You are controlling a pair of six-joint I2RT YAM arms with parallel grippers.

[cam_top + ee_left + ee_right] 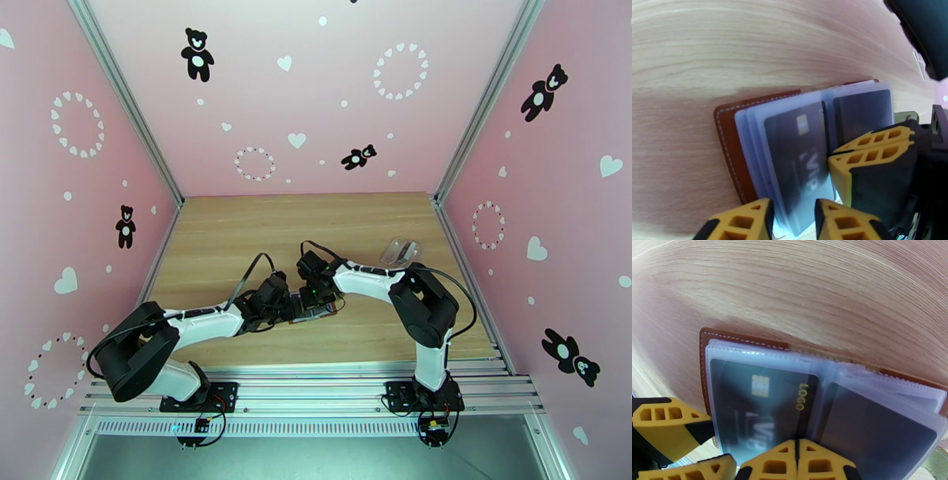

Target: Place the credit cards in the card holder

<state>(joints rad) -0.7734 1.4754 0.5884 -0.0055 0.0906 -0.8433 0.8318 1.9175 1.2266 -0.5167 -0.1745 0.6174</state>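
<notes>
The brown card holder (319,311) lies open on the table between both arms, its leather cover (726,146) (703,358) under greyish see-through pockets. One dark credit card (762,405) (798,158) with a chip and "VIP" lettering sits inside the left pocket. A second dark card (877,429) (863,114) sits in the right pocket. My left gripper (792,223) is open, its jaws standing either side of the left pocket's near edge. My right gripper (796,461) is shut, its yellow fingertips (873,148) resting on the pockets by the middle fold.
A clear plastic case (399,251) lies on the wooden table (237,237) at the right, behind the right arm. Pink walls close in the table on three sides. Bare wood stretches behind and to the left of the card holder.
</notes>
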